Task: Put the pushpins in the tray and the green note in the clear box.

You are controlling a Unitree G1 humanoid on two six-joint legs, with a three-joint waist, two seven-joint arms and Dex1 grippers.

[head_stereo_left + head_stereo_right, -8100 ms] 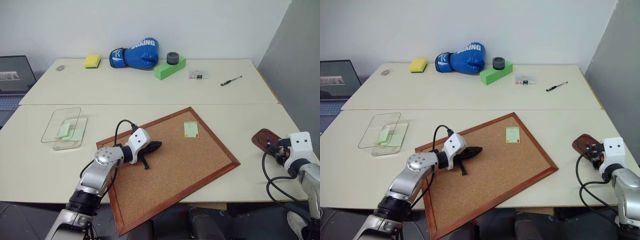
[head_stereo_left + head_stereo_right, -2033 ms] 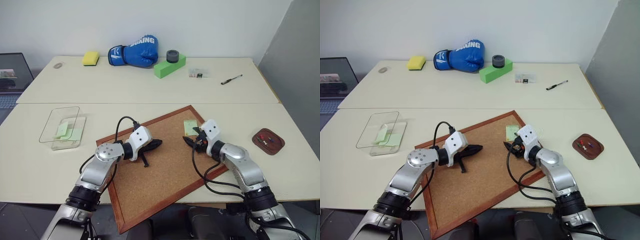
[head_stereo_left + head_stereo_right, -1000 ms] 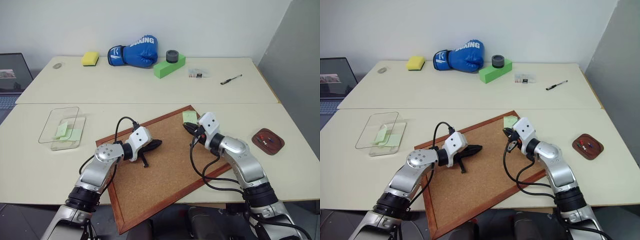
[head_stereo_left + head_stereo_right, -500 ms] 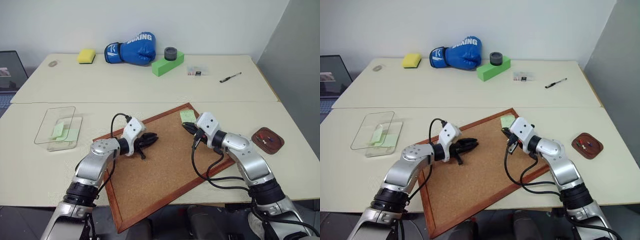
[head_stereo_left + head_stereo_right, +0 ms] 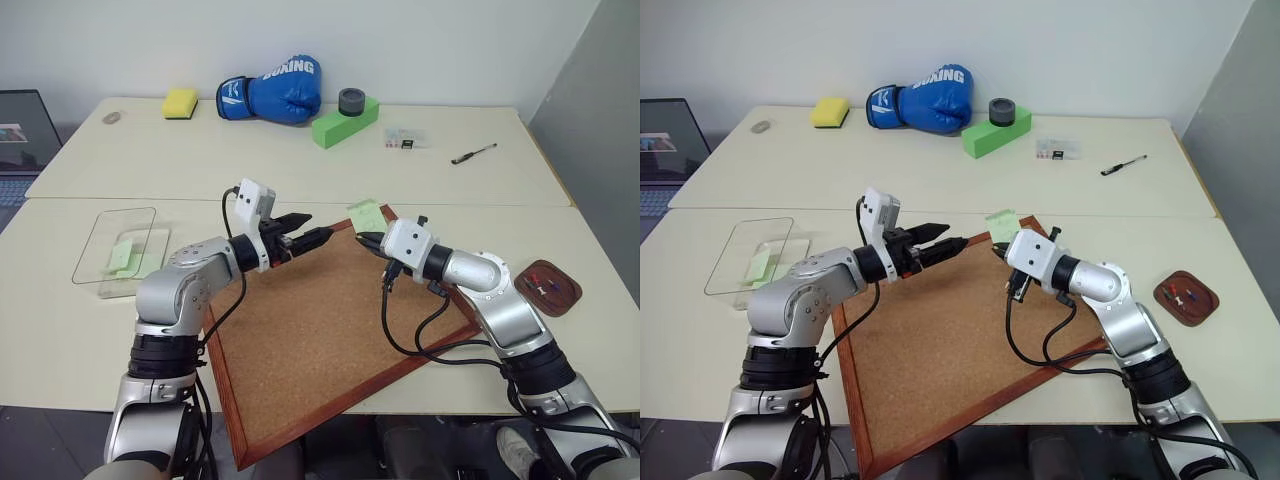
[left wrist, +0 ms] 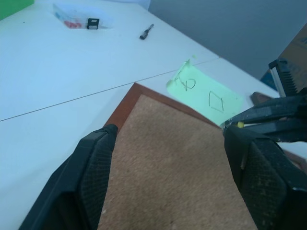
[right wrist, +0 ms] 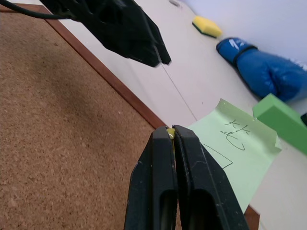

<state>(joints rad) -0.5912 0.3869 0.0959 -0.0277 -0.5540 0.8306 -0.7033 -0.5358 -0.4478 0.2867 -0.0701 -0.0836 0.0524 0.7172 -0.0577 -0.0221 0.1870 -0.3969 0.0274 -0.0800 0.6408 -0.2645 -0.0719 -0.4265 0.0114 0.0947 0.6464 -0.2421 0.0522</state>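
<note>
My right gripper (image 5: 364,241) hangs just above the far corner of the corkboard (image 5: 330,330), shut on a yellow pushpin (image 7: 170,132). The green note (image 5: 366,214) stands out past its fingertips, lifted off the board and carried on the pin. Facing it from the left, my left gripper (image 5: 310,235) is raised and level, open and empty, a short gap from the note. Several pushpins (image 5: 541,287), one red, lie in the brown tray (image 5: 560,300) at the right. The clear box (image 5: 115,255) sits at the left with its top open and pale green slips inside.
On the far table are a blue boxing glove (image 5: 270,88), a green foam block (image 5: 343,121) with a black roll on it, a yellow sponge (image 5: 180,101), a small clear packet (image 5: 405,138) and a pen (image 5: 473,154). A laptop (image 5: 20,135) sits at the left edge.
My left gripper has risen off the corkboard, rolled and opened. The right gripper has lifted the note a little higher. The camera view has shifted.
</note>
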